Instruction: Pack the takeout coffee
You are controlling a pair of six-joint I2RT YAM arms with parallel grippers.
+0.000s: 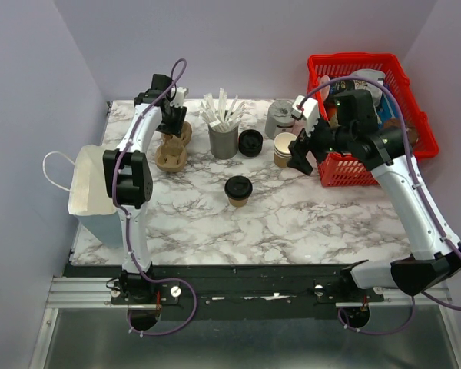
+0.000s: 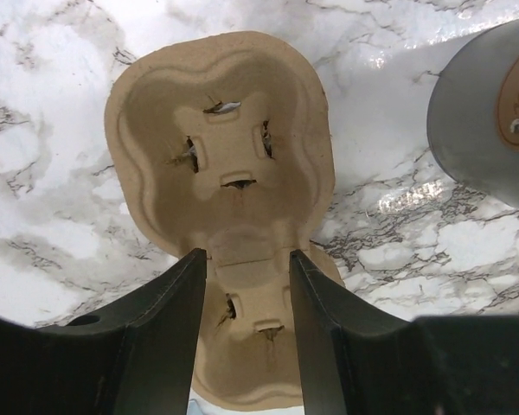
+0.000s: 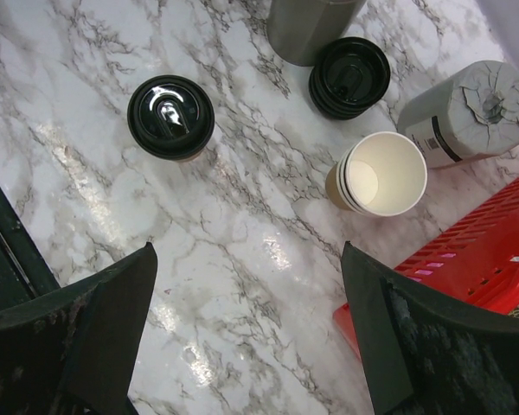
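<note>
While the takeout coffee (image 1: 238, 187) stands unpacked
Left pincer (image 2: 246, 259) narrowly straddles the carrier (image 2: 221, 130), perhaps gripping for packing; right pincer (image 3: 246, 255) gapes empty.

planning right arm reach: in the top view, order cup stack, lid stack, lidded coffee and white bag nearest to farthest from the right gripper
From the right gripper:
1. cup stack, just beside it
2. lid stack, further left
3. lidded coffee, left, toward the bases
4. white bag, far left edge
</note>
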